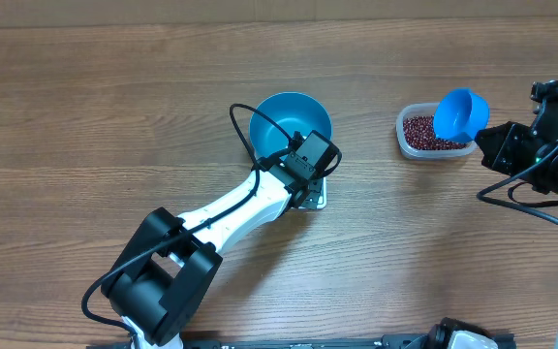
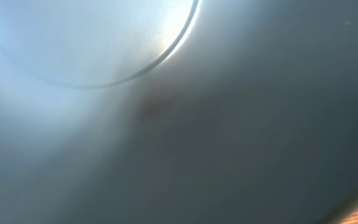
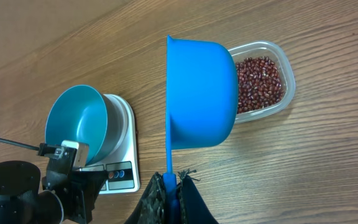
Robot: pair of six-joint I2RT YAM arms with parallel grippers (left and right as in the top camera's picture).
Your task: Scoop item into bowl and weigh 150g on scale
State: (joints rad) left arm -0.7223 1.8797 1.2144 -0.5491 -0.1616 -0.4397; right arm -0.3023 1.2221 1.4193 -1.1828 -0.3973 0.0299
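A round deep blue plastic bowl (image 1: 289,114) sits on a small flat white square scale (image 3: 124,118) near the middle of the wooden table (image 1: 95,107). In the overhead view only the scale's corner at the bowl's 5 o'clock shows past the left arm. The left gripper (image 1: 308,147) is closed and sits at the scale's button panel. The left wrist view shows little but blurred blue wall. At the bowl's 3 o'clock, well apart from it, stands a clear rectangular plastic tub (image 1: 404,128) holding the heap of small dark red-brown beans (image 1: 424,133). The right gripper (image 1: 489,138) is clamped on the handle of a small blue plastic scoop (image 1: 459,112). The scoop's cup hangs over the tub's 2 o'clock corner. In the right wrist view the cup (image 3: 201,93) is tipped on its side, its mouth turned towards the bowl at 9 o'clock, and it covers the tub's near end.
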